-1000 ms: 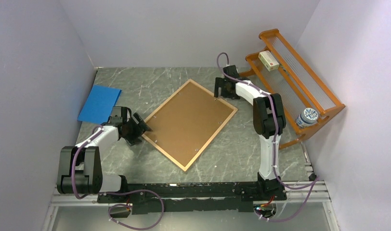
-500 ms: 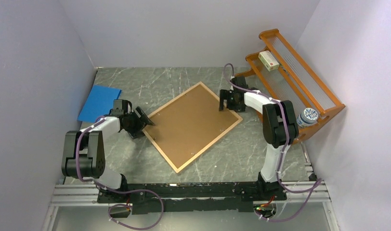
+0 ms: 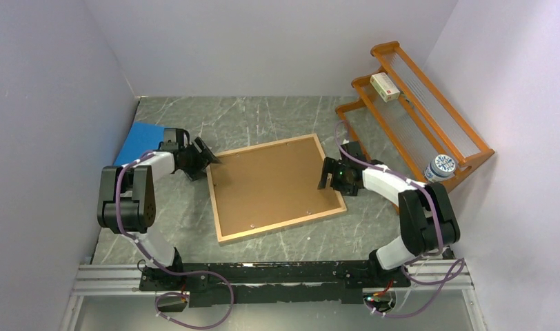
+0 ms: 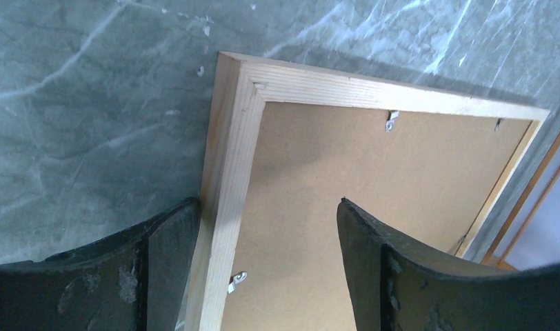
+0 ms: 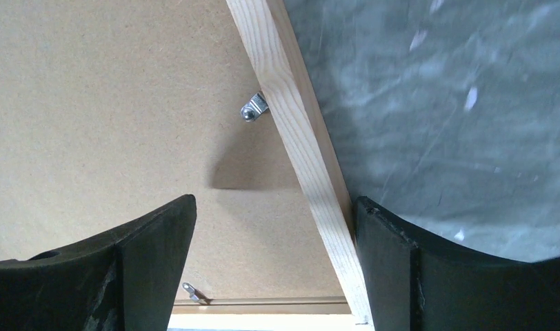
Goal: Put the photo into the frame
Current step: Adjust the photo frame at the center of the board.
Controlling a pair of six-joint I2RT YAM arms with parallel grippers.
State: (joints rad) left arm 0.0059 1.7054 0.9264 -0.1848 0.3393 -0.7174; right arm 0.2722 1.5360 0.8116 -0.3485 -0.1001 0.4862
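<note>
Across the frame [image 4: 227, 179], arms reach low — left gripper [image 3: 208, 160], right gripper [image 3: 326, 176] gape astride its rails.

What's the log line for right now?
left tool open astride frame edge | right tool open astride opposite edge | backing panel up | photo unseen

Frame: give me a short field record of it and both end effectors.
frame: flat on table, back side up
backing: brown panel in the frame, clips at its edges
left end effector: open, straddling the border near a corner
right end effector: open, straddling the opposite border
photo: not visible
</note>
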